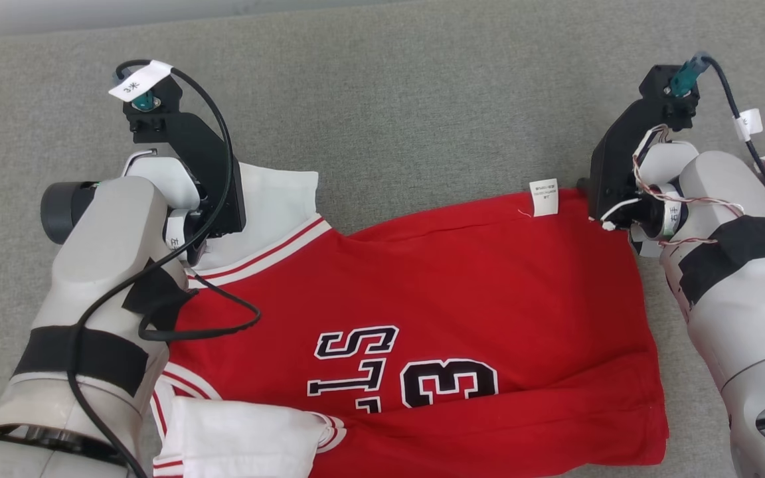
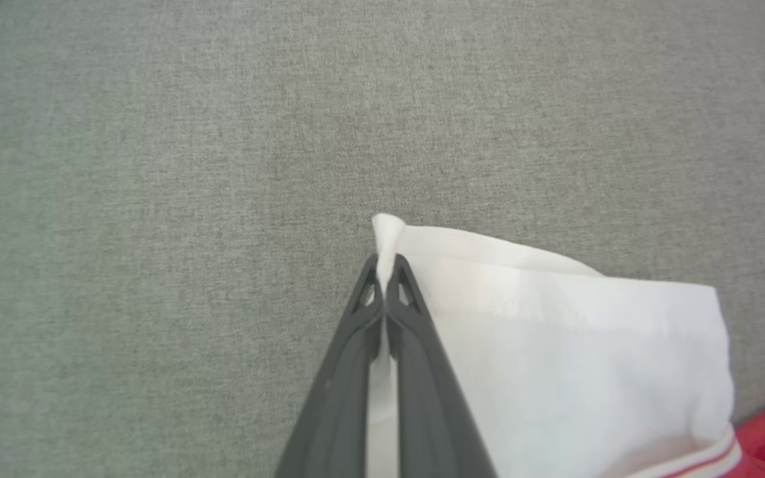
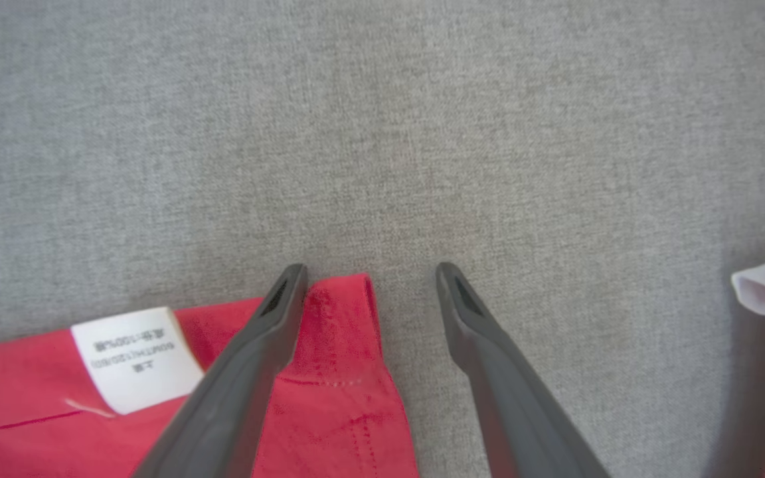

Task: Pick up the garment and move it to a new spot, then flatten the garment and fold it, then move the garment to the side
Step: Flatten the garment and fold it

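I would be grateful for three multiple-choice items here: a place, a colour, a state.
1. Where is the label? A) on the jersey's edge by the right gripper B) on the printed number C) under the left arm
2. What colour is the cloth in the left gripper? A) red B) white C) grey
3. The right gripper is: A) shut on cloth B) open C) shut, empty
Answers: A, it hangs off the red edge; B, a white sleeve is pinched; B, its fingers stand apart.
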